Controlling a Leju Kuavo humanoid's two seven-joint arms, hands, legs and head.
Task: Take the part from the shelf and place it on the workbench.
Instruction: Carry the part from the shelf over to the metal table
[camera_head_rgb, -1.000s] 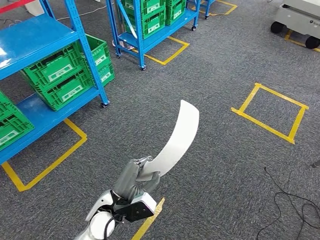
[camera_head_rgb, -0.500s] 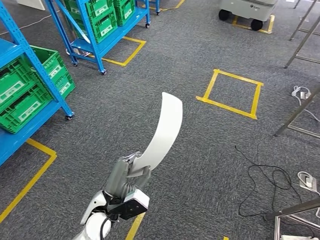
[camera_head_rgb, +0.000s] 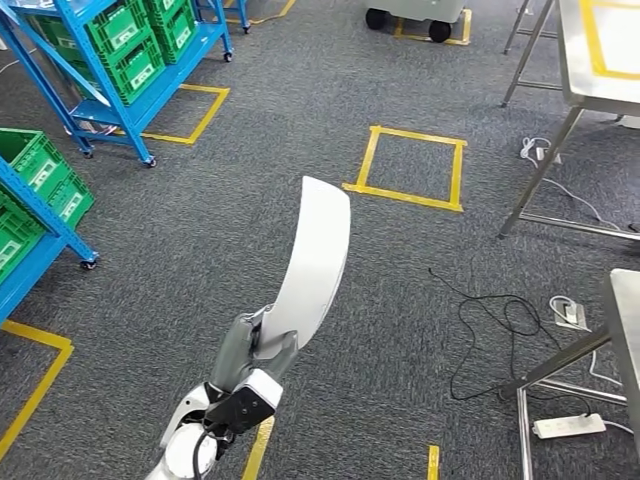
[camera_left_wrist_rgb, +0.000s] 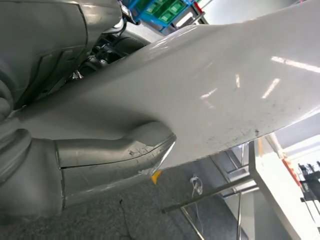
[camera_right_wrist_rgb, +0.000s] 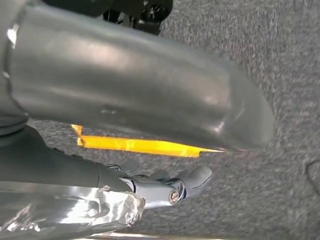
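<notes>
My left hand (camera_head_rgb: 253, 352) grips the lower end of a long, curved white part (camera_head_rgb: 317, 258). The part rises up and forward from it over the grey carpet. In the left wrist view the thumb (camera_left_wrist_rgb: 113, 155) presses on the part's pale glossy surface (camera_left_wrist_rgb: 226, 85). Steel workbenches stand to the right, one at the far right (camera_head_rgb: 596, 55) and one at the near right edge (camera_head_rgb: 626, 310). My right hand (camera_right_wrist_rgb: 124, 95) hangs over the carpet with nothing in it, its fingers (camera_right_wrist_rgb: 188, 180) loosely extended.
Blue shelves (camera_head_rgb: 113, 85) with green crates (camera_head_rgb: 128, 50) stand at the left. A yellow tape square (camera_head_rgb: 411, 165) marks the floor ahead. Black cables (camera_head_rgb: 498, 320) and a power strip (camera_head_rgb: 570, 425) lie by the near bench legs. A white wheeled cart (camera_head_rgb: 411, 12) is at the far edge.
The camera has turned to the right: the shelves slid to the left and the steel workbenches came into view. My left hand still holds the part the same way.
</notes>
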